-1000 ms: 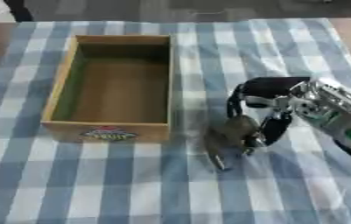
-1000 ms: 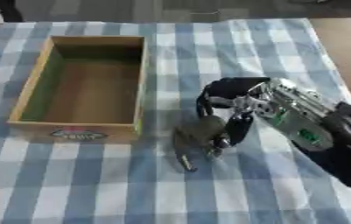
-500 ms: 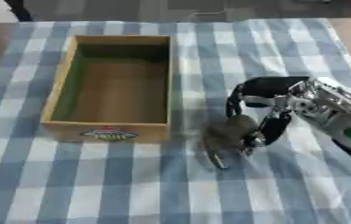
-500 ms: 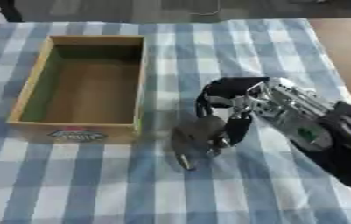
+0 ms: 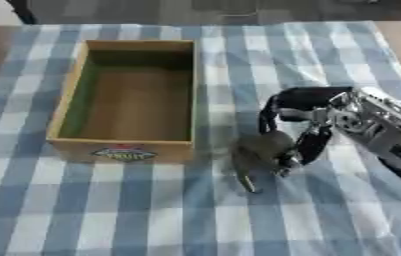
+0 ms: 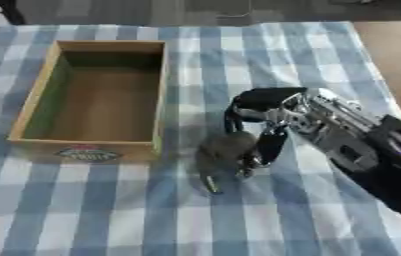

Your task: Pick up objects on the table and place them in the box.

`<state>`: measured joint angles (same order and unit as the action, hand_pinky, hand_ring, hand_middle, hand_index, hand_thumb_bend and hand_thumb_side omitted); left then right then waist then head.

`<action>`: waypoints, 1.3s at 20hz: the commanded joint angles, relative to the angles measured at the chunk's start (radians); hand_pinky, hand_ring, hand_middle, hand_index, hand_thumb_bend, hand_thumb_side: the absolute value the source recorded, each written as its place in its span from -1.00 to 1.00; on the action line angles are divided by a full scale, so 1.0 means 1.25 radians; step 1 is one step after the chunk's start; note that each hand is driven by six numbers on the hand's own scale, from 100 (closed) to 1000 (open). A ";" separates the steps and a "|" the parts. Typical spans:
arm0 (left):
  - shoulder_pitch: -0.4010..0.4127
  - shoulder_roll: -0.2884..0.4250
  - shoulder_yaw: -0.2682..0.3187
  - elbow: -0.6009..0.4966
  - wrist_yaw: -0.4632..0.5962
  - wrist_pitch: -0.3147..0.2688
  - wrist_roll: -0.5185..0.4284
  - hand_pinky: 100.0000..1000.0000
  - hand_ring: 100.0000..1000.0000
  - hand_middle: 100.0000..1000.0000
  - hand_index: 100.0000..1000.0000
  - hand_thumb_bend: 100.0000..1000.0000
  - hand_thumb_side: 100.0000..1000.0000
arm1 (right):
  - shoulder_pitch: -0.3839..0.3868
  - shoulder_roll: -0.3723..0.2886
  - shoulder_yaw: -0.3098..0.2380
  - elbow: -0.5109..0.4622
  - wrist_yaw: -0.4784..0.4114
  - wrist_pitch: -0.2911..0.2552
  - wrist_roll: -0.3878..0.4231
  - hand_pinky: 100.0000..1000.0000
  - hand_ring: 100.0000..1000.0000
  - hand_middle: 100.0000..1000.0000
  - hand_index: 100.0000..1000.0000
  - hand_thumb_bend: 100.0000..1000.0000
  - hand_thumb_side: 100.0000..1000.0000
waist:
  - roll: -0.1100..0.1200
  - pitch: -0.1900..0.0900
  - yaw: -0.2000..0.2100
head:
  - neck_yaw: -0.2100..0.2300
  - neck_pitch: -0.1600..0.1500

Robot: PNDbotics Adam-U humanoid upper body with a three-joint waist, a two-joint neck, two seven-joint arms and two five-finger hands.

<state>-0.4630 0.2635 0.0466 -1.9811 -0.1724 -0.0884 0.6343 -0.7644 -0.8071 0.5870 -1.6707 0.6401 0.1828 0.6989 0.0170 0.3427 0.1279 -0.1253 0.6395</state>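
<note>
Toy (image 5: 260,152), grey, remains on the tabletop (image 5: 326,50) beside the empty box (image 5: 129,95), right hand (image 6: 269,122) curled around it unchanged: lift still pending.

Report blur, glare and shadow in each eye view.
Left eye view: soft overall, the grey object shows no detail; the box has a shaded interior. Right eye view: equally soft, pale sheen on the right hand; no harsh glare.
</note>
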 commanded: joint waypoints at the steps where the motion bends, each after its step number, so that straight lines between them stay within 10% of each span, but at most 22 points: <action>1: -0.010 0.012 0.001 -0.015 0.002 -0.001 -0.001 0.61 0.61 0.50 0.44 -1.00 0.14 | -0.008 -0.012 -0.003 0.005 -0.003 0.008 -0.005 0.36 0.50 -0.37 -0.02 -0.47 -1.00 | 0.000 -0.012 0.000 | 0.000 -0.008; 8: -0.009 0.012 0.001 -0.015 0.002 -0.001 -0.002 0.61 0.61 0.50 0.44 -1.00 0.14 | -0.007 -0.014 -0.011 -0.001 -0.006 0.028 -0.036 0.29 0.44 -0.44 -0.14 -0.99 -1.00 | 0.000 -0.012 -0.001 | 0.002 -0.010; 26: -0.011 0.013 0.001 -0.015 0.001 -0.001 -0.002 0.61 0.61 0.50 0.44 -1.00 0.14 | -0.002 -0.044 -0.063 -0.093 -0.035 0.074 -0.096 0.22 0.34 -0.58 -0.31 -1.00 -0.97 | 0.000 -0.018 0.000 | 0.003 -0.010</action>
<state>-0.4630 0.2635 0.0466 -1.9811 -0.1724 -0.0884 0.6342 -0.7551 -0.8271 0.5326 -1.7575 0.6044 0.2717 0.5834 0.0168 0.3445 0.1281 -0.1247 0.6345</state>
